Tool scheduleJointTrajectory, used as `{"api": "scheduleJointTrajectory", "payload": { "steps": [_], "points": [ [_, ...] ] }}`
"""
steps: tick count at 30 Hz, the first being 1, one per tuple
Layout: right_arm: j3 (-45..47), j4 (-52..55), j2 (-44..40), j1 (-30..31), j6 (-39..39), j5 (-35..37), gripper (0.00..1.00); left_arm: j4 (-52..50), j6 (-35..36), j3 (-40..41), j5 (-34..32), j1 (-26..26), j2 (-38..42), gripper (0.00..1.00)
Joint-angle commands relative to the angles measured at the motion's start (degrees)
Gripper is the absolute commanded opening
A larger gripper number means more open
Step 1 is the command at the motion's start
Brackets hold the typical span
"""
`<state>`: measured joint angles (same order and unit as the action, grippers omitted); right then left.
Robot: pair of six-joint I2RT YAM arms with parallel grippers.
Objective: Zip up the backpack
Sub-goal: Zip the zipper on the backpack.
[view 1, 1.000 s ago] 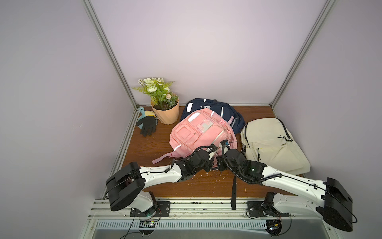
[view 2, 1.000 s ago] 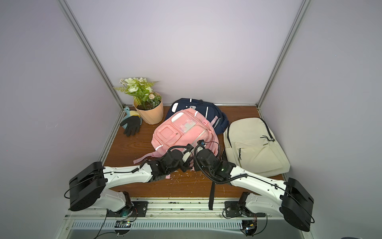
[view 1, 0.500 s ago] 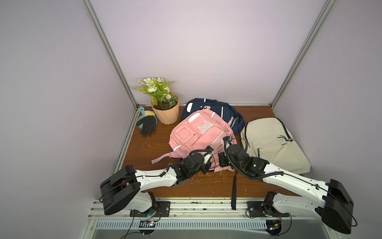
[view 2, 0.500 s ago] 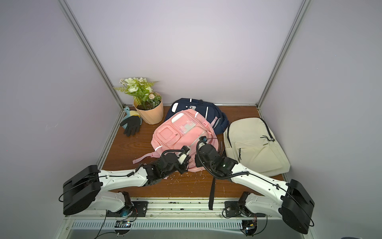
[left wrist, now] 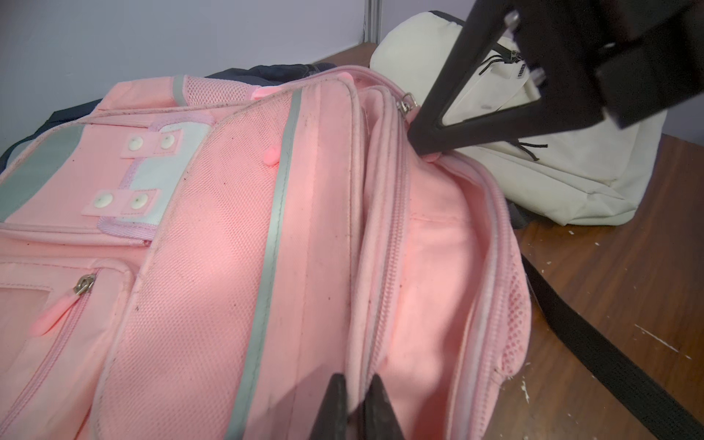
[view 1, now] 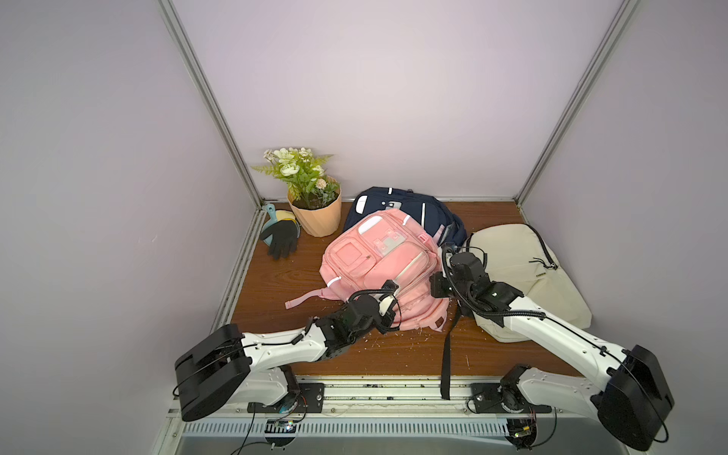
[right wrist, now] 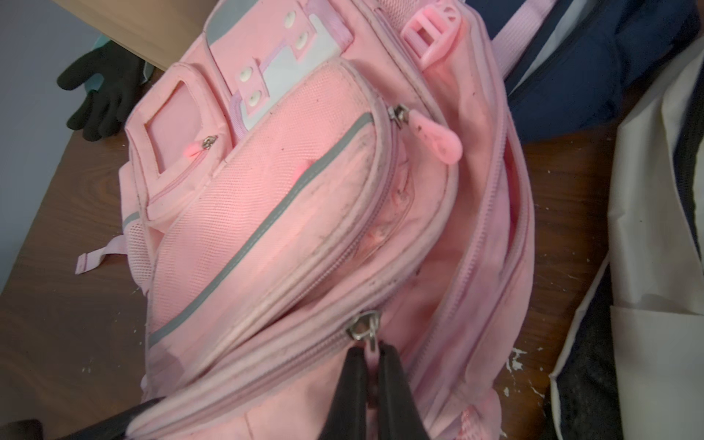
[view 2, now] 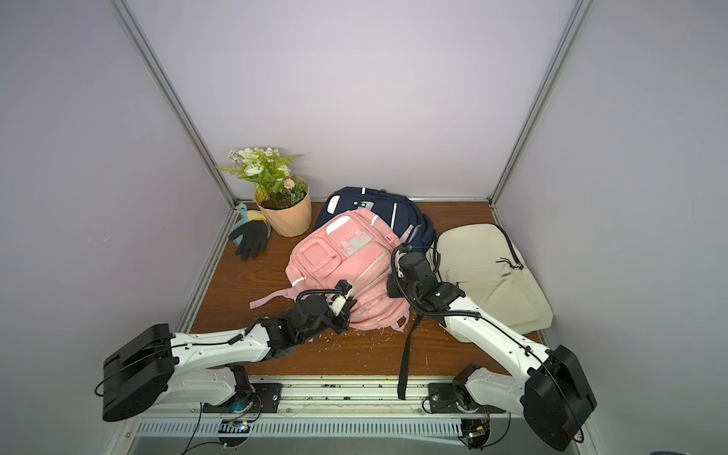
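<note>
I am looking at the backpack [view 1: 378,256], the pink one, which is lying in the middle of the table [view 1: 275,283]. Its main zip is standing open, and in the left wrist view the pink lining is showing through the long gap. My right gripper [right wrist: 372,348] is sitting at the 3 o'clock side of the backpack. Its jaws are closed tight and are pinching the pink pull [left wrist: 432,158], which is hanging from the metal slider [right wrist: 364,327] at one end of the gap. My left gripper [left wrist: 357,381] is sitting at the 6 o'clock edge of the backpack. Its jaws are also closed, and they are nipping the pink fabric beside the zip teeth, at the other end of the gap from the slider. Both arms are reaching in low from the near rail, and both top views are showing them meeting over the near half of the backpack. A navy bag [view 1: 433,212] is lying at 12 o'clock, partly under the backpack. A beige bag [view 1: 520,268] is lying at 3 o'clock, just beside it, with my right arm crossing over its near corner. A pot [view 1: 315,214] with flowers is standing at 11 o'clock, and a black glove [view 1: 281,238] is lying at 10 o'clock, near the pot. A black strap [view 1: 447,354] is running from 5 o'clock down over the table edge.
</note>
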<state>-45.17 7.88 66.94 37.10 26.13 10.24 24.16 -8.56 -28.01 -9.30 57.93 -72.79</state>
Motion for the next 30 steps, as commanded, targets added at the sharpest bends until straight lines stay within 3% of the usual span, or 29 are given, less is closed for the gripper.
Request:
{"api": "scheduleJointTrajectory", "payload": {
  "steps": [1,4,5,12,17,20,23,27,30],
  "points": [
    [-0.50,-8.71,-2.82,1.66,-4.29,-4.22,0.00,-4.31,-1.49,-1.86,1.14,-0.19,1.06,0.22],
    [-0.64,-9.47,-3.96,7.61,-6.95,-3.11,0.00,-3.14,-1.63,-3.59,0.35,-0.19,1.92,0.52],
    [-0.86,-9.34,-4.01,9.22,-7.38,-2.49,0.00,-3.07,-1.57,-4.20,-0.20,-0.18,1.94,0.57],
    [-0.77,-9.77,-5.18,13.23,-7.95,-2.63,0.00,-3.41,0.65,-8.93,-4.24,-0.52,-1.65,0.70],
    [-0.80,-9.09,-6.10,13.61,-8.29,-2.28,0.00,-3.08,-0.32,-9.57,-5.08,-1.53,-3.71,0.59],
    [-1.15,-8.14,-6.13,13.67,-8.06,-0.66,0.00,-2.63,-0.70,-8.75,-4.68,-1.52,-4.28,0.43],
    [-2.41,-6.29,-5.30,13.55,-6.20,3.11,0.00,-3.44,-2.25,-7.96,-5.51,-1.56,-4.34,0.20],
    [-4.03,-3.38,-4.27,11.91,-4.44,9.48,0.00,-4.43,-3.80,-5.75,-6.22,-1.29,-2.37,0.14],
    [-4.14,-2.95,-4.29,6.71,-2.99,8.48,0.00,-4.94,-4.69,-2.85,-8.59,-0.73,0.04,0.11]
  ]
}}
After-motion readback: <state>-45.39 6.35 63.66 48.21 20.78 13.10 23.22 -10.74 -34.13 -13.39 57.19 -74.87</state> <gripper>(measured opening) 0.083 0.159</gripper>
